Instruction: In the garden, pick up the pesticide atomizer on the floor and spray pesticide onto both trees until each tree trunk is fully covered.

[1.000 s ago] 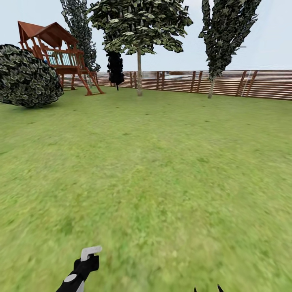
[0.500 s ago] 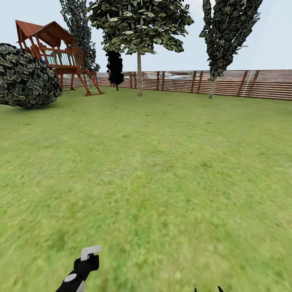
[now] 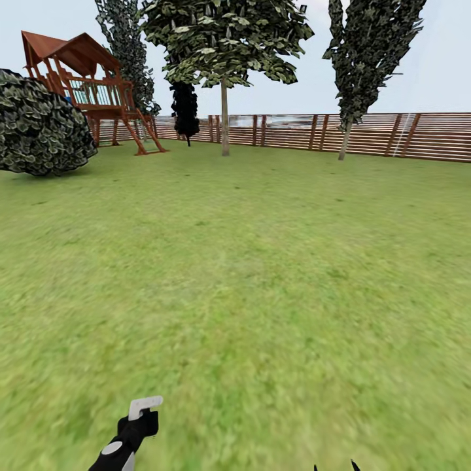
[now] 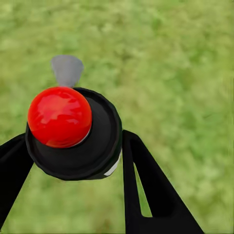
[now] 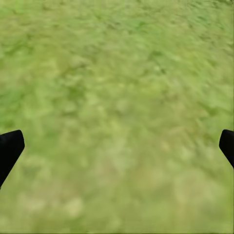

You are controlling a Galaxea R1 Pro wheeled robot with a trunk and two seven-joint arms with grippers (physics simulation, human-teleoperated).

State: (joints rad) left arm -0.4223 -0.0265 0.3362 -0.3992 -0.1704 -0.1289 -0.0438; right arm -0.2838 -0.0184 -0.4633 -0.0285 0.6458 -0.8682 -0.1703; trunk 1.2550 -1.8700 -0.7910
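Far left in head view: round dark bush [image 3: 40, 134], w/ red-brown wooden play tower [image 3: 88, 85] just behind and right of it. Next right, tall thin dark tree [image 3: 127, 55] at the fence line, then a small black hanging shape [image 3: 185, 108], unclear what. Broad-crowned tree [image 3: 224, 39] w/ pale straight trunk [image 3: 224, 118] near centre; narrow tall tree [image 3: 369, 46] w/ leaning trunk [image 3: 344, 140] further right. Brown slat fence [image 3: 366, 134] behind both, across the back. Open lawn [image 3: 261, 261] between robot and trunks.

Bottom left of head view: left tool [image 3: 139, 422] gripping pesticide atomizer [image 3: 145, 407], white part sticking up above dark body. Bottom edge, right of centre: two black tips of right tool [image 3: 334, 467], apart.

Left wrist view, closer: atomizer [image 4: 73, 131] clamped between black fingers [image 4: 146, 185], round black body w/ glossy red ball on top and grey nozzle past it, blurred grass [image 4: 170, 63] beyond; red ball not visible from head. Right wrist view: finger tips [image 5: 9, 148] at both edges, spread wide, holding nothing, grass [image 5: 117, 112] below.
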